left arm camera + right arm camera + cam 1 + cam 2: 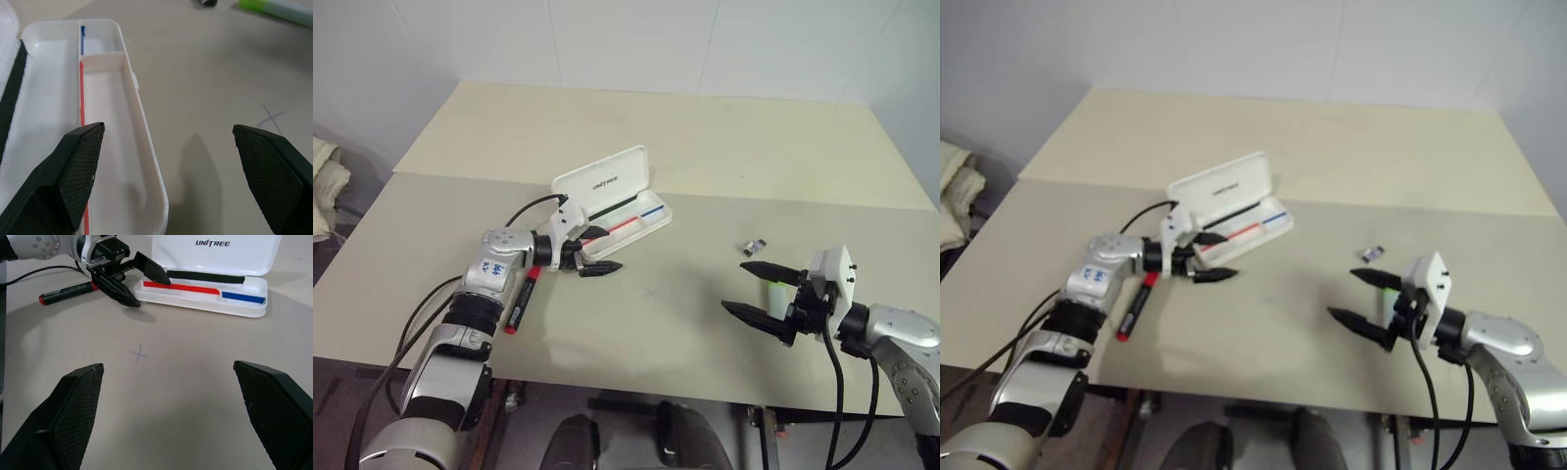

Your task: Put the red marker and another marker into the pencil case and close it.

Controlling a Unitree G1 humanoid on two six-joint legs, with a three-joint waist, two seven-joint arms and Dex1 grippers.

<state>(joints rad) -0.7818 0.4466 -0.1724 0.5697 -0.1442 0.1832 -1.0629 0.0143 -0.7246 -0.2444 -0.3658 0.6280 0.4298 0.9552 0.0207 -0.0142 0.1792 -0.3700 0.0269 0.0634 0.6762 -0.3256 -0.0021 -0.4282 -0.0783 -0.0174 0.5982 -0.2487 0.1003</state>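
Nearest the head camera, at about 5 o'clock on the table (705, 147), the right gripper (757, 291) is seen with its two black fingers spread wide and nothing between them. Just behind those fingers, partly hidden, the pale green marker (774, 293) lies on the tabletop; in the left wrist view its green end (279, 9) is shown flat on the surface. A small dark object (755, 248) is seen at 12 o'clock from the right gripper, near it but apart; what it is cannot be told.

At about 9 o'clock, the left gripper (591, 251) is held released, its fingers parted and empty, at the near end of the pencil case (651, 217). One finger (73, 171) is seen over the case's tray and the other (274, 176) over bare table beside it. The case lies open near the table's middle, its lid (603, 177) raised at the far side, with a red and a blue stripe shown inside the tray; no marker is seen in it.

The red marker (523, 300) lies flat on the table at 7 o'clock from the case, beside the left forearm and partly under it. A faint pencilled cross (139, 354) is marked on the table between the two grippers.
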